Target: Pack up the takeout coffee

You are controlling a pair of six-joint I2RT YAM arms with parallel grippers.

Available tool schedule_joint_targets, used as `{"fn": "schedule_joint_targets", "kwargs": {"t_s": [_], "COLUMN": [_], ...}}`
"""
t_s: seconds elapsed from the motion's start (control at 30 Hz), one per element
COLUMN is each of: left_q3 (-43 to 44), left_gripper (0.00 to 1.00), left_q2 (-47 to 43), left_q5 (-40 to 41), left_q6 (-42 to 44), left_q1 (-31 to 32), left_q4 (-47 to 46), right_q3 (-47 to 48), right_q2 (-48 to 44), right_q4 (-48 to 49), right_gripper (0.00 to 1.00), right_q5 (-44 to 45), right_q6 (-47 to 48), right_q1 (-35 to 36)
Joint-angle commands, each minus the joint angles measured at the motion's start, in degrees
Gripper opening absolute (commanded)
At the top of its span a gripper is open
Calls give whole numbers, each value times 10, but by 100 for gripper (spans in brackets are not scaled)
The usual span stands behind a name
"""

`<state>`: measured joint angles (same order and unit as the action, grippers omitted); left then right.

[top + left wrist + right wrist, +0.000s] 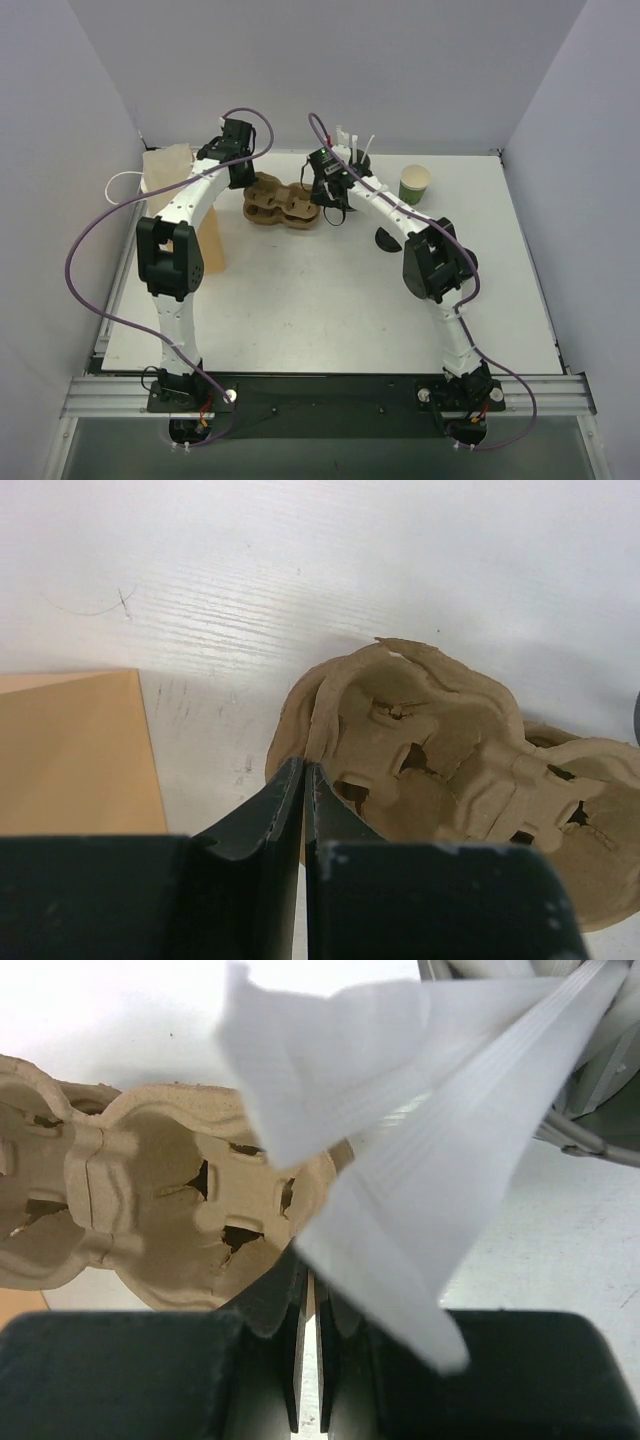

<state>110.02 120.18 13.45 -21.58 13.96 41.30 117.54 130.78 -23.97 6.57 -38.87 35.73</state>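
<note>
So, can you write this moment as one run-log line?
left gripper: shut on cup carrier rim | right gripper: shut at its other end | green cup: no lid, on table

No readable text, labels or numbers anywhere. Green cup (pixel 414 184) has a lighter pattern; cardboard drink carrier (pixel 283 203) and brown bag (pixel 178 175) plain (tabletop (pixel 400 560) shows only a faint scrawl).

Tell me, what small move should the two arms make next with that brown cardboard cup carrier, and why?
Probably raise the brown moulded-pulp cup carrier slightly, both arms together and level. The left gripper and the right gripper each seem pinched shut on opposite ends of its rim. Its pockets are empty, so an uneven pull could twist it.
</note>
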Motion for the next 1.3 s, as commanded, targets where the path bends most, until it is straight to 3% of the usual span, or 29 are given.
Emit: {"fn": "schedule_joint_targets", "kwargs": {"t_s": [0.0,0.3,0.53,0.8,1.0,1.2,1.23,1.27], "left_q3": [32,18,-50,-220,-367,-448,-448,-444], "left_gripper": [12,12,13,13,13,23,26,37], "left_q2": [-54,-87,-140,-236,-296,-288,-285,-283], "left_q5": [-6,0,9,4,-12,-24,-26,-26], "left_q6": [6,9,3,-35,-114,-161,-162,-161], "left_q1": [9,28,73,147,236,292,295,296], "left_q4": [6,38,40,1,-79,-146,-145,-144], "right_q3": [2,-41,-153,-334,-489,-580,-585,-587], "right_q2": [-61,-106,-189,-325,-417,-447,-448,-450], "right_q4": [-6,-21,-27,-36,-40,-16,-14,-13], "right_gripper": [0,0,0,0,0,4,8,10], "right_q5": [8,2,4,8,18,26,25,23], "right_q6": [3,-4,-14,-19,-17,-15,-14,-12], "right_q1": [7,5,3,-5,-14,-17,-20,-21]}}
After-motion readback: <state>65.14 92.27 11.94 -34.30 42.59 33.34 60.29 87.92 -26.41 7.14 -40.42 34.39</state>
